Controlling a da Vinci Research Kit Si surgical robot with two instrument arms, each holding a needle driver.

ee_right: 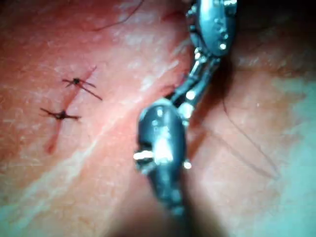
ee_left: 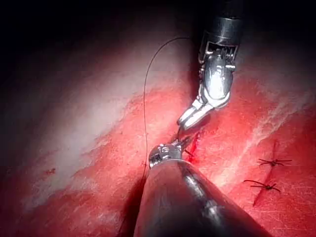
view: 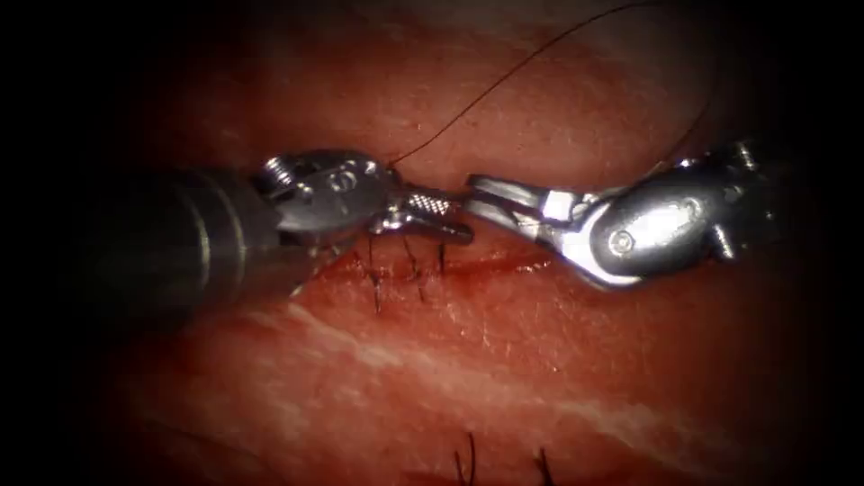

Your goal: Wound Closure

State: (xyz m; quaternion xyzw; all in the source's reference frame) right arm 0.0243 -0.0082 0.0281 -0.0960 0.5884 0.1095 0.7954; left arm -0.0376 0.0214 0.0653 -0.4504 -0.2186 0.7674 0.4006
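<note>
The cut (view: 504, 264) runs across the tissue (view: 468, 360), with red fluid along it. My left tool (view: 445, 219) reaches in from the left and hovers over three dark stitches (view: 416, 268); its jaws stand apart, the ridged inner face showing, with nothing seen between them. My right tool (view: 475, 198) meets it tip to tip from the right, its jaws also parted and empty. A thin dark thread (view: 504, 81) rises from behind the left tool's wrist toward the upper right. The left wrist view shows both tools, the right (ee_left: 190, 117) and the left (ee_left: 183, 143), over the cut. I cannot make out the needle.
Two more tied stitches with cut ends (view: 468, 463) lie on a second cut near the front edge, and they appear as dark stitches (ee_left: 271, 162) and dark stitches (ee_right: 76, 83) in the wrist views. A second strand of thread (view: 702, 112) climbs from the right tool's wrist.
</note>
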